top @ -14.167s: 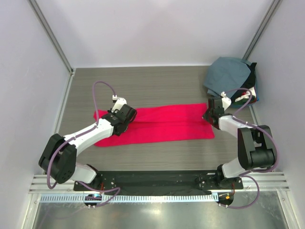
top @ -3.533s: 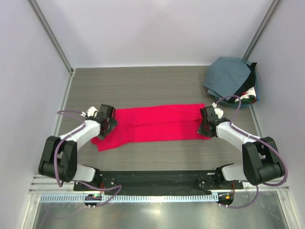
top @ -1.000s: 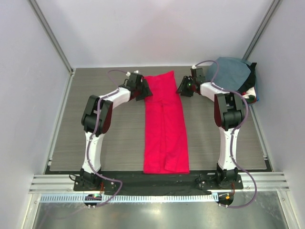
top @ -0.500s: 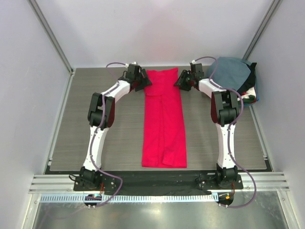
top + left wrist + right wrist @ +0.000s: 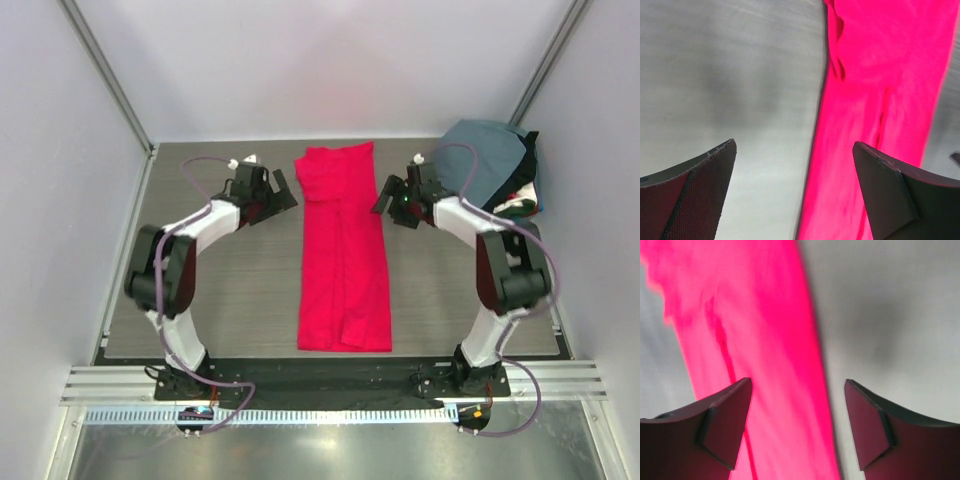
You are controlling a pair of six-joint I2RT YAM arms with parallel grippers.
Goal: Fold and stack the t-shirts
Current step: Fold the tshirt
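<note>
Two grippers, the left gripper and the right gripper, stood wide open and empty, flanking the far end of the red t-shirt, which lay flat as a long narrow strip; the crosswise fold appeared due next, requiring a grip on one end's corners.

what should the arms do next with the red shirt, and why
Probably move in on the two near corners of the long, flat, bright red cloth t-shirt and grip them, ready to fold it toward the far edge. It lies as a lengthwise strip, not yet halved, and the jaws of the left arm and right arm stand open beside its far end, holding nothing.
</note>
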